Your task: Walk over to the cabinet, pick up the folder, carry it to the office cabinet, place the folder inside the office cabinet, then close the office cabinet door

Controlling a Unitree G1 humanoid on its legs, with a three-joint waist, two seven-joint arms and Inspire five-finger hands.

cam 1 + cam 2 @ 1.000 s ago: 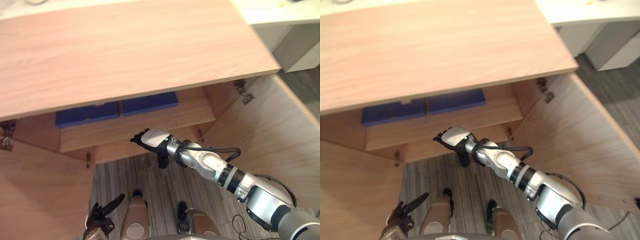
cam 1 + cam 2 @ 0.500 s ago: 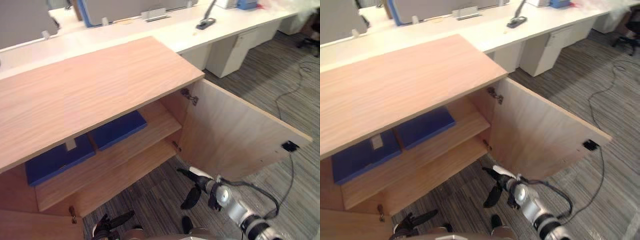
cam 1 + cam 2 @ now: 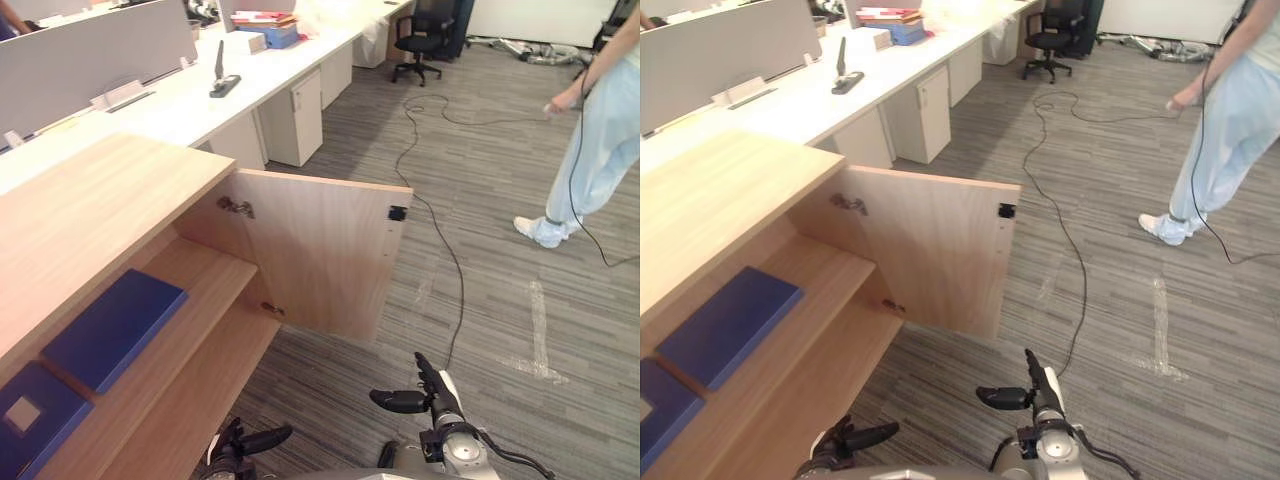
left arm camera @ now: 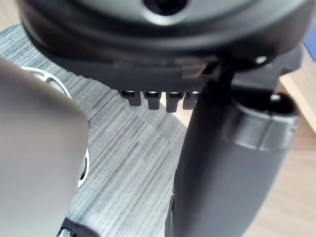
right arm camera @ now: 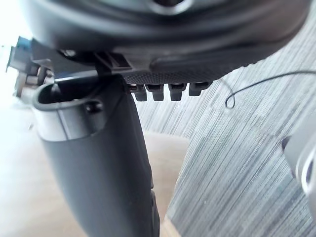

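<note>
The right hand (image 3: 432,392) hangs low at 6 o'clock in the head views. Its fingers are straight and close together, the thumb juts sideways, and it holds nothing. Its own wrist view adds the thumb (image 5: 98,168) close up against grey carpet (image 5: 237,163) and pale wood. The left hand (image 3: 245,443) sits at 7 o'clock, fingers stretched out and empty.

At 9 o'clock stands the office cabinet (image 3: 90,210) with its door (image 3: 320,255) swung wide open toward 3 o'clock. The blue folder (image 3: 115,325) lies flat on the upper shelf (image 3: 205,275) inside. A second blue folder (image 3: 25,420) lies just beside it toward 8 o'clock, and the left eye view shows a pale label on it.

White desks (image 3: 790,95) run from 10 to 12 o'clock, with a dark chair (image 3: 425,30) at 1 o'clock. A person (image 3: 1230,120) in light trousers stands on the carpet at 2 o'clock, well apart from the cabinet.
</note>
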